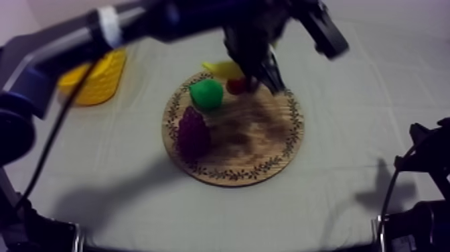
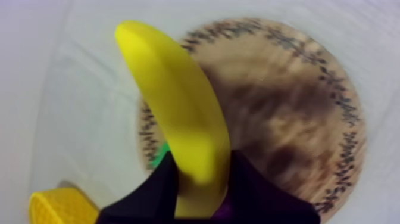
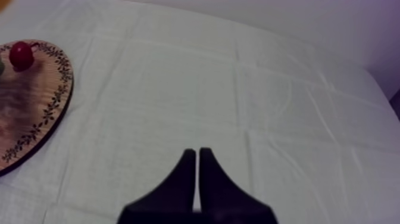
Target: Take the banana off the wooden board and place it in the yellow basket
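Note:
My left gripper (image 2: 201,174) is shut on the yellow banana (image 2: 178,113), whose long end sticks out past the black fingers (image 2: 156,189). From above, the banana (image 1: 224,68) is at the far rim of the round wooden board (image 1: 261,144), under my left arm's gripper (image 1: 258,70). It no longer touches the board. The yellow basket (image 1: 94,77) stands at the back left, apart from the board; its corner (image 2: 58,205) shows beside my left fingers. My right gripper (image 3: 197,156) is shut on nothing, low over bare cloth to the right of the board (image 3: 36,113).
On the board lie a green pear (image 1: 206,94), a small red fruit (image 1: 238,85) beside the banana, and a bunch of purple grapes (image 1: 193,133) at the left side. The red fruit (image 3: 21,55) also shows from my right wrist. Open cloth lies between board and basket.

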Robot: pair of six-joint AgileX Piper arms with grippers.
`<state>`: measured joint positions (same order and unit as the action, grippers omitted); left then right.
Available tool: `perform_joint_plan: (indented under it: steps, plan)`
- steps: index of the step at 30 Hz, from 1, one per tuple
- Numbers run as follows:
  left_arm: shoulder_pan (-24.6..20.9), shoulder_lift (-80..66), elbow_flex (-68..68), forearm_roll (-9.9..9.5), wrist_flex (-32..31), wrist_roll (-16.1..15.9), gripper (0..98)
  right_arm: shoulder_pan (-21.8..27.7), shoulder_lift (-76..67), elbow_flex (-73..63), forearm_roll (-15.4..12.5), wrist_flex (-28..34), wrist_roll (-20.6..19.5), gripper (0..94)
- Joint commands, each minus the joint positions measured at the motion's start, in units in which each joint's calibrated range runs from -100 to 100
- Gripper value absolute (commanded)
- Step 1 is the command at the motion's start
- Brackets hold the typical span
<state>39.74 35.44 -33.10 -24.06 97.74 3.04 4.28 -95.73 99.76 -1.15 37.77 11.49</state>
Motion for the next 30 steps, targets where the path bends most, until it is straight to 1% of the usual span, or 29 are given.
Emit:
perform_joint_plan:
  steps: [1, 4, 7, 13, 18, 23, 30]
  plan:
    - [-3.5, -5.5, 1.1, -1.03, -0.1, -0.3, 15.4, 0.0, 0.0, 0.0, 0.0, 0.0, 0.0, 0.3]
    - [-7.7, -9.3, 3.0, -2.15, -0.6, -1.0, 15.4, 0.0, 0.0, 0.0, 0.0, 0.0, 0.0, 0.3]
    - [-12.2, -11.9, 4.8, -2.74, -1.9, -1.7, 15.4, 0.0, 0.0, 0.0, 0.0, 0.0, 0.0, 0.3]
    - [-20.1, -15.1, 8.5, -3.12, -5.1, -2.6, 15.4, 0.0, 0.0, 0.0, 0.0, 0.0, 0.0, 0.3]
    - [-25.6, -15.9, 12.8, -3.11, -7.6, -2.5, 15.4, 0.0, 0.0, 0.0, 0.0, 0.0, 0.0, 0.3]
    - [-29.5, -14.7, 17.2, -2.65, -10.6, -1.8, 15.4, 0.0, 0.0, 0.0, 0.0, 0.0, 0.0, 0.3]
    - [-32.4, -11.8, 23.2, -1.79, -15.2, -0.3, 15.4, 0.0, 0.0, 0.0, 0.0, 0.0, 0.0, 0.3]
